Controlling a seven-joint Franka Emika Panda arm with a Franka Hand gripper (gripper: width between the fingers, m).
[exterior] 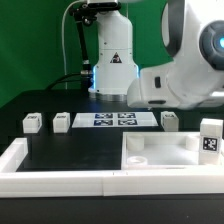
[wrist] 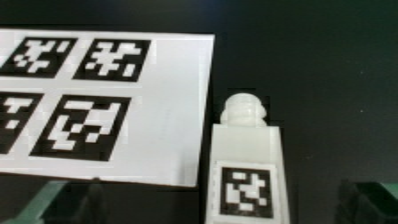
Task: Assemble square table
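The square table's top, a white slab (exterior: 165, 152) with round corner sockets, lies at the exterior view's lower right. White tagged leg blocks lie on the black table: two (exterior: 32, 122) (exterior: 61, 121) on the left and one (exterior: 169, 120) beside the marker board (exterior: 112, 119); a fourth stands upright in the slab's front right corner. In the wrist view a leg (wrist: 244, 150) lies beside the marker board (wrist: 107, 90), its tag toward me. My gripper (wrist: 214, 205) hangs open above it, the dark fingertips (wrist: 63, 203) standing wide on either side and touching nothing.
A long white L-shaped border wall (exterior: 55, 180) runs along the front and left, with the slab inside its right end. The white arm body (exterior: 180, 80) fills the exterior view's upper right. The robot base (exterior: 112, 60) stands behind the marker board.
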